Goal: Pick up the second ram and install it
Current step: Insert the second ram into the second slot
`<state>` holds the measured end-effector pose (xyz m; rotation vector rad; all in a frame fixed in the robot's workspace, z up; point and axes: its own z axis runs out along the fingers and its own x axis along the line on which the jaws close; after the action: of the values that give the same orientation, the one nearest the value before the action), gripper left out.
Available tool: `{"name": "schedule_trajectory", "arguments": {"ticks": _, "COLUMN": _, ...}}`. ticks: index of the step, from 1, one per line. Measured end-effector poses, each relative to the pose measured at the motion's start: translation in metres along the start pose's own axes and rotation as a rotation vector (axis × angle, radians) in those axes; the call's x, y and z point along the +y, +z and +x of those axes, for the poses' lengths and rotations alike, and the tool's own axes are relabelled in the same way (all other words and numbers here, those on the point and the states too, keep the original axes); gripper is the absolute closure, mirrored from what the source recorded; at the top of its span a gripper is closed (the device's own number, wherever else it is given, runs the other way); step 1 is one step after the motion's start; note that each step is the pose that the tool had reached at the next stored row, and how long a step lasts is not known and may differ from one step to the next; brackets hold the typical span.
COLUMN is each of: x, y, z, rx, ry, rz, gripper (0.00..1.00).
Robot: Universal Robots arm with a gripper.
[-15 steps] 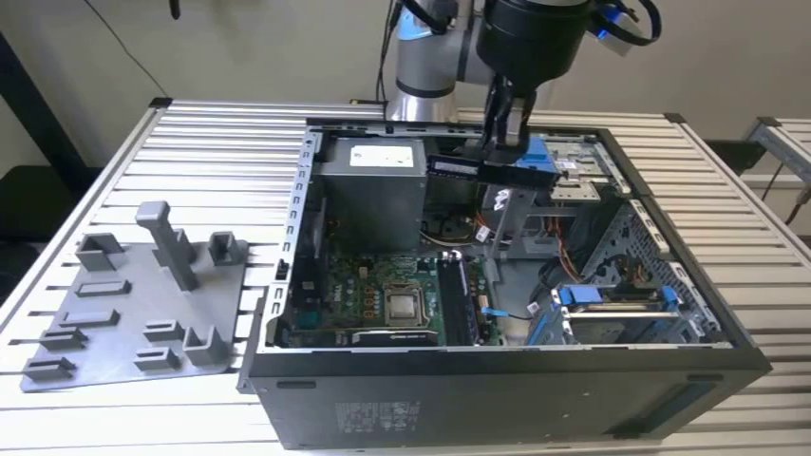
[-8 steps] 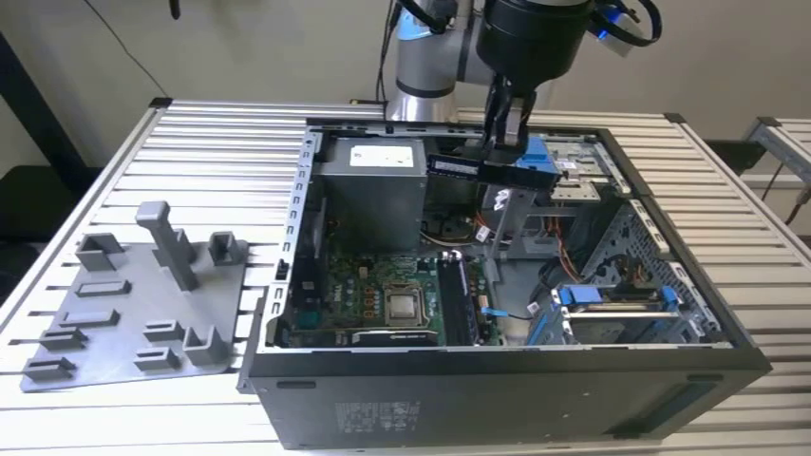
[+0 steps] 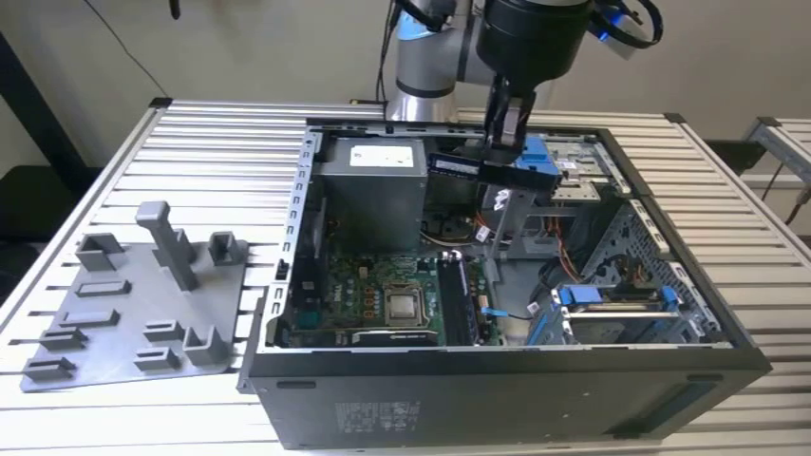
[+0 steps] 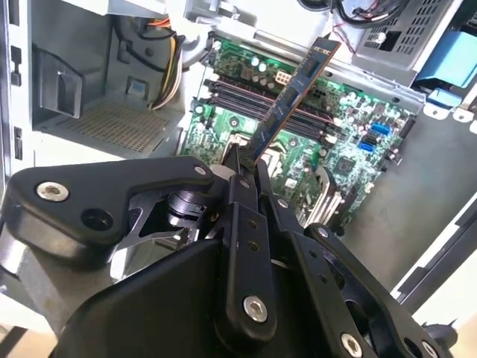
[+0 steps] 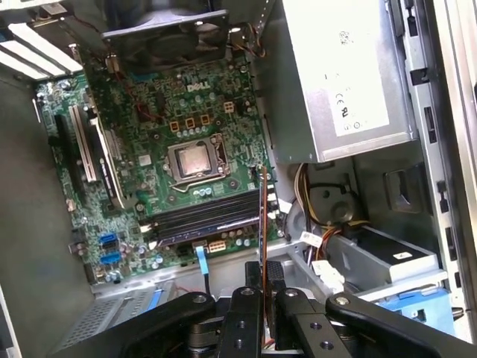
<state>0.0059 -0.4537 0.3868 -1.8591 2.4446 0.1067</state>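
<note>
We see the gripper (image 3: 499, 157) with fingers clamped on the ram (image 3: 454, 167) — it hangs above the open case (image 3: 507, 404). In the exterior view the tray (image 3: 127, 318) sits at the case's nine o'clock.

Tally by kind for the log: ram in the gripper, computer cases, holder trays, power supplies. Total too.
second ram, held by the gripper: 1
open computer case: 1
grey holder tray: 1
power supply: 1
Total: 4

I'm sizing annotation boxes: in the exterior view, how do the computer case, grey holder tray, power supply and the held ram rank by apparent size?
Largest to smallest:
computer case
grey holder tray
power supply
second ram, clearly smallest
</note>
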Motion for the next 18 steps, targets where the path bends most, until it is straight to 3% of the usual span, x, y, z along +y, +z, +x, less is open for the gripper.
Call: {"name": "schedule_trajectory", "arguments": {"ticks": 18, "x": 0.0000, "y": 0.0009, "z": 0.0000, "rx": -0.0034, "ry": 0.236, "rz": 0.0229, "gripper": 0.86}}
